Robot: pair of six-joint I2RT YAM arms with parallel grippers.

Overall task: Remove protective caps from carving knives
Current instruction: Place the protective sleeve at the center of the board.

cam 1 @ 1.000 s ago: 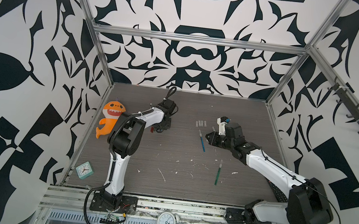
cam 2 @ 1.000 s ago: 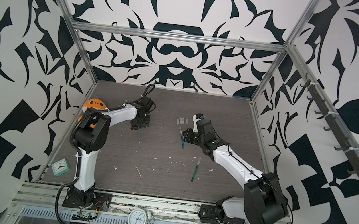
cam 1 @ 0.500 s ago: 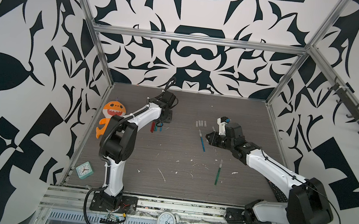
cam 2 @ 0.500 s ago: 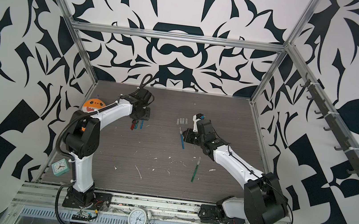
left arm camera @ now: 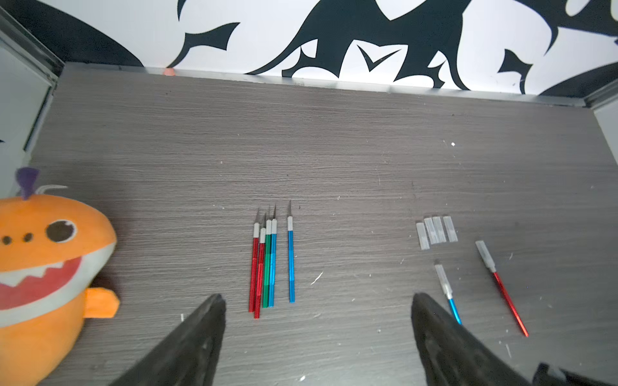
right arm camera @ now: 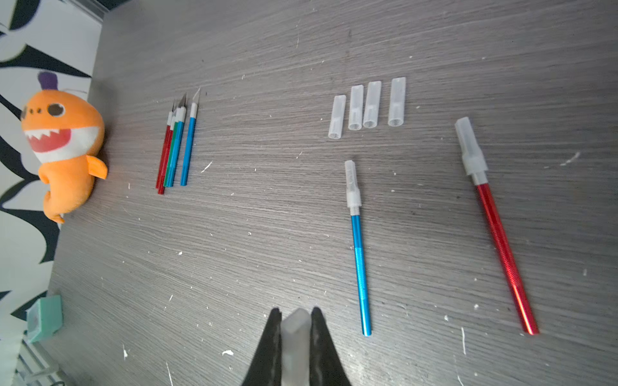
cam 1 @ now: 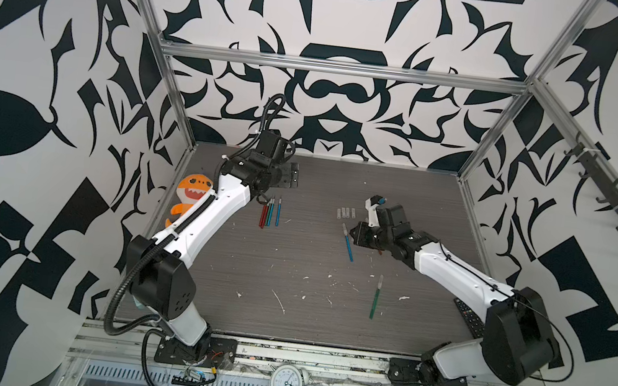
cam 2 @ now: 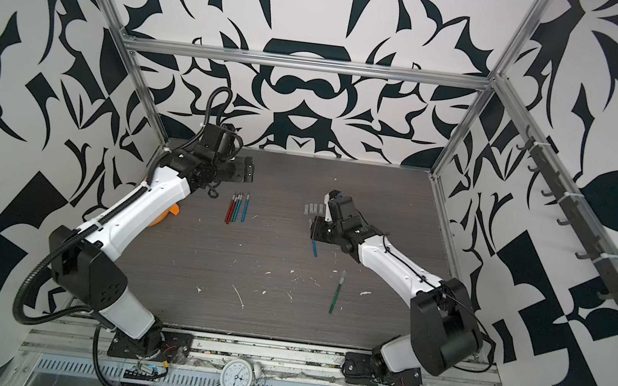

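While a capped green knife (cam 1: 376, 296) waits nearest the table's (cam 1: 250, 267) front edge, the right claw (right arm camera: 294, 312) hangs farther in, pinched shut on a loose cap (right arm camera: 294, 337) that is apparently bound for the row beyond. Beside it lie a blue knife (right arm camera: 359, 254) and a red knife (right arm camera: 498, 234), both capped. Past them, four caps (right arm camera: 364, 105) sit side by side, seemingly kept well apart from the blades. Level with that row, five bare knives (left arm camera: 267, 264) lie parallel, tips toward the back wall, likely for safety. Over them hovers the left claw (left arm camera: 317, 297), spread wide and empty.
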